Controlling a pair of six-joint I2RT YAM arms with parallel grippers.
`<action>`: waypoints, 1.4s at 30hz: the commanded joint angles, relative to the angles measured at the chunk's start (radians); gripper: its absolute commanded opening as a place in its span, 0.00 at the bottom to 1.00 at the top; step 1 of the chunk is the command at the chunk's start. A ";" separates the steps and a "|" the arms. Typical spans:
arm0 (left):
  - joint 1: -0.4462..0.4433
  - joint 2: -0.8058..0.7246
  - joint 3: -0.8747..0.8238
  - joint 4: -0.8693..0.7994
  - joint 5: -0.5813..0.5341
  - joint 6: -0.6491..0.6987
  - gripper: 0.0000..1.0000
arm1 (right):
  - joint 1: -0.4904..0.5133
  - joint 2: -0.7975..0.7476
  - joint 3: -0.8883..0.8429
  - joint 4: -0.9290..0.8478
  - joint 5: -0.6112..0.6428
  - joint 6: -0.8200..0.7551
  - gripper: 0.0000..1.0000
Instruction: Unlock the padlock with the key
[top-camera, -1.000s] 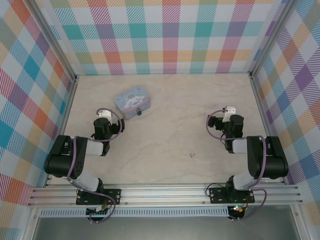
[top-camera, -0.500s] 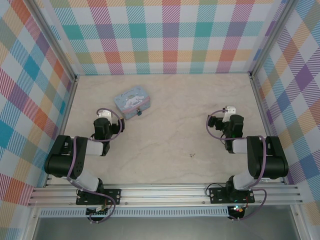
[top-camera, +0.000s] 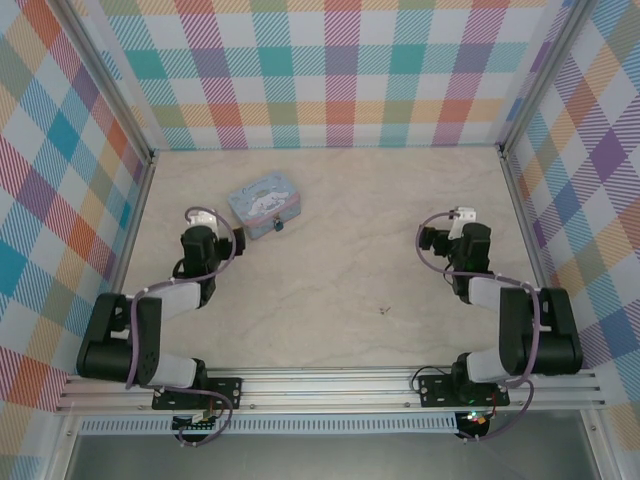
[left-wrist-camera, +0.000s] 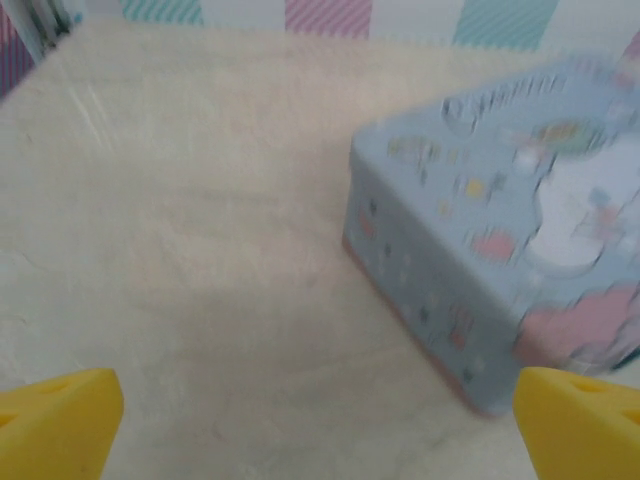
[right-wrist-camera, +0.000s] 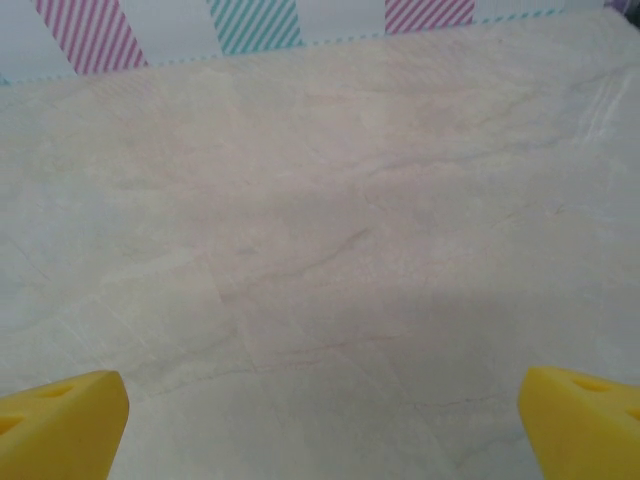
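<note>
The 2 grippers gape wide, empty: left gripper (left-wrist-camera: 320, 428) just near the light-blue rectangular picture tin (top-camera: 263, 203), right gripper (right-wrist-camera: 322, 425) over the pale marbled table (top-camera: 350, 250). The tiny blue padlock (top-camera: 277, 226) sits against the tin's near side. The tiny dark key (top-camera: 383, 311) lies well apart, nearer and rightward.

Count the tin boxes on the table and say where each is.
1. The light-blue tin sits far left on the table, the padlock at its near edge. No other seems hidden.
</note>
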 joint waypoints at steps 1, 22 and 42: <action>0.009 -0.079 0.100 -0.256 0.032 -0.087 1.00 | -0.005 -0.100 0.070 -0.231 -0.062 0.060 1.00; -0.232 0.233 0.703 -0.774 0.244 -0.062 1.00 | 0.124 -0.325 0.142 -0.895 -0.204 0.327 1.00; -0.251 0.605 1.040 -0.950 0.316 0.029 1.00 | 0.219 -0.288 0.140 -0.944 -0.131 0.356 1.00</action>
